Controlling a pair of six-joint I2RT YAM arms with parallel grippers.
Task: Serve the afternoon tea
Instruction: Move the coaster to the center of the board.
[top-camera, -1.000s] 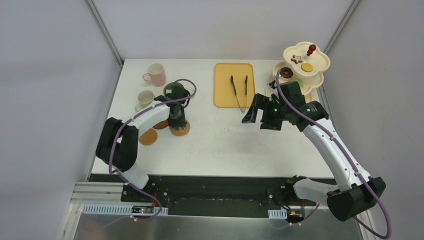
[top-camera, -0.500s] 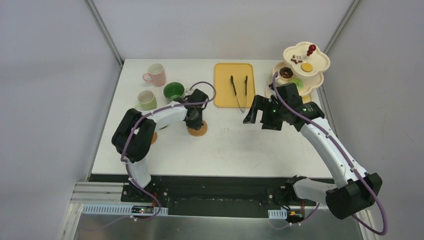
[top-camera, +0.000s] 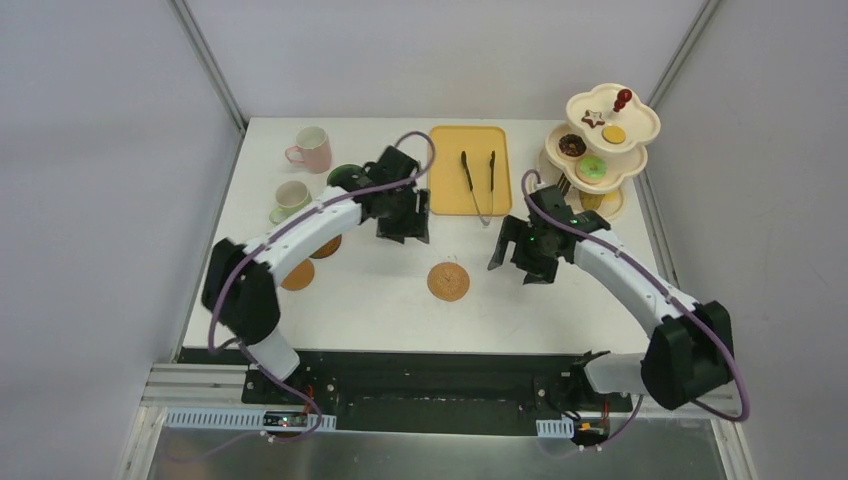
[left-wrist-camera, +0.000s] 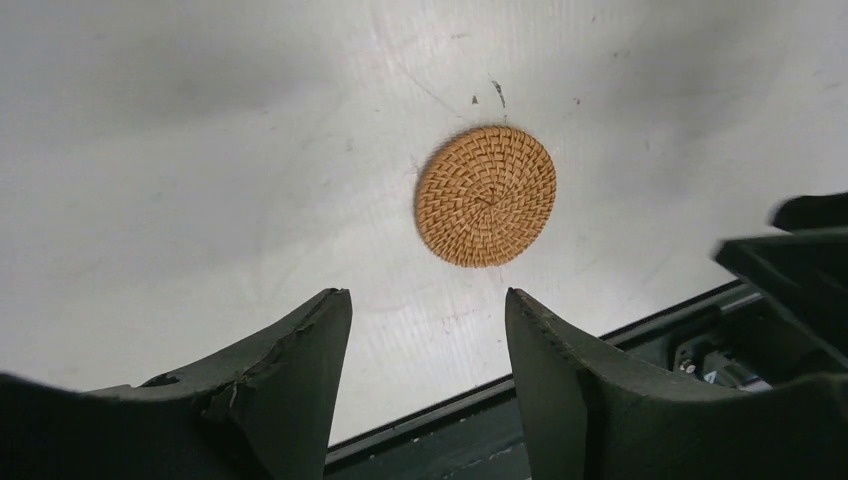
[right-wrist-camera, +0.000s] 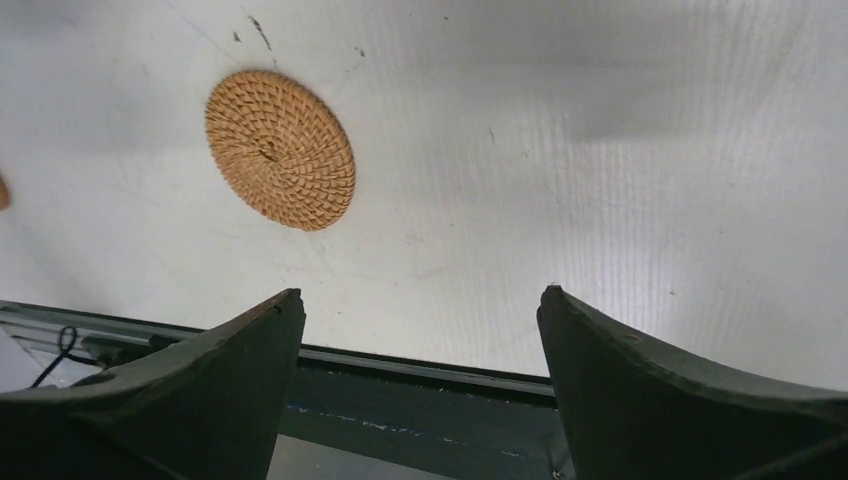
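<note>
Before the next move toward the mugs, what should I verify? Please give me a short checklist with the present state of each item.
1. Round woven brown coaster lies flat and alone on the white table: ok.
2. Left gripper open, nothing between its fingers: ok.
3. Right gripper open, nothing between its fingers: ok.
4. Pink mug and cream mug upright: ok.
5. Green-lined mug free to grasp: cannot tell, the left arm hides most of it.

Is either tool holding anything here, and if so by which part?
Nothing is held. The left tool and right tool both stand open and empty; the nearest coaster lies flat on the table, touching neither.
</note>
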